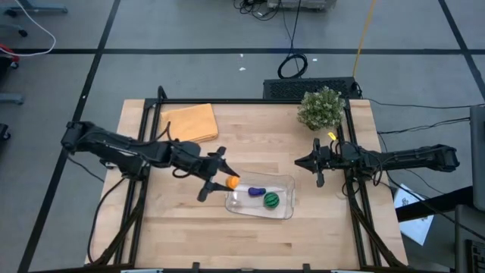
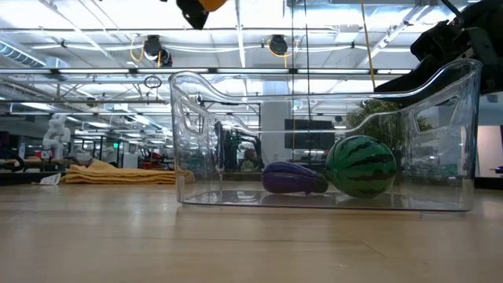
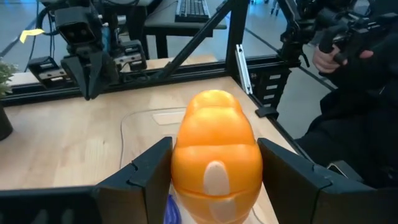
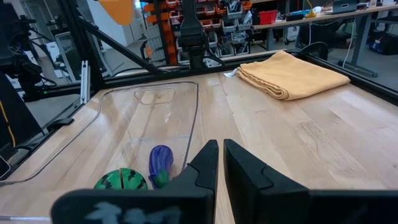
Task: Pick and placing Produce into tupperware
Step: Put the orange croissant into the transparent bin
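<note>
The clear tupperware point(image 1: 282, 184) rests flat on the table, near the middle. The purple piece point(image 1: 256, 191) and the green striped round piece point(image 1: 271, 200) lie on its floor; both also show in the low view, the purple piece point(image 2: 295, 178) and the green piece point(image 2: 361, 167). My left gripper point(image 1: 224, 179) is shut on the orange piece point(image 1: 233, 182) above the tupperware's left end, well above its rim in the low view point(image 2: 206, 5). My right gripper point(image 1: 307, 162) is shut and empty, to the right of the tupperware. My left gripper pinches the orange piece point(image 3: 214, 155) by its two sides between its two fingers point(image 3: 148, 174). The piece is lifted clear, above the tupperware's left end point(image 3: 143, 115). Its green tip does not show.
A folded orange-yellow cloth point(image 1: 189, 121) lies at the table's far left. A bushy green plant point(image 1: 321, 108) stands at the far right. A person point(image 3: 357, 74) sits beyond the table's edge in the left wrist view. Bare wood lies along the near edge.
</note>
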You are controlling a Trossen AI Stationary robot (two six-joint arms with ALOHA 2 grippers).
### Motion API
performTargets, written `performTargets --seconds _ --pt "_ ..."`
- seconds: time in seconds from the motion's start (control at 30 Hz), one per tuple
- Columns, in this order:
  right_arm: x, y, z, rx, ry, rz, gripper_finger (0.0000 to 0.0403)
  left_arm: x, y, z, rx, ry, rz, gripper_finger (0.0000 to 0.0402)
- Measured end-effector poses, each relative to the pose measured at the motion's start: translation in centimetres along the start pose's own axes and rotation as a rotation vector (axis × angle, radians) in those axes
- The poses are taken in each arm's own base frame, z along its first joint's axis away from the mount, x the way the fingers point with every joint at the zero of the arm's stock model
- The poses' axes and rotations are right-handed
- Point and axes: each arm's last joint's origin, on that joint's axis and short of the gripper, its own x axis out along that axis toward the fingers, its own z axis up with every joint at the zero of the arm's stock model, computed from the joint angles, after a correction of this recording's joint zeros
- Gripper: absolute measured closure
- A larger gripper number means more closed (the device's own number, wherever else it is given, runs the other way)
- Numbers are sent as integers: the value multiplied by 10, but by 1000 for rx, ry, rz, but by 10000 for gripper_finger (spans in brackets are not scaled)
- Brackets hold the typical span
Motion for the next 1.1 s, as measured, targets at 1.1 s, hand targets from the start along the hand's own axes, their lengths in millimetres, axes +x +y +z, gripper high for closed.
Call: performTargets --seconds 1.1 --pt "0 0 1 -4 -11 1 387 32 27 22 -51 80 -20 190"
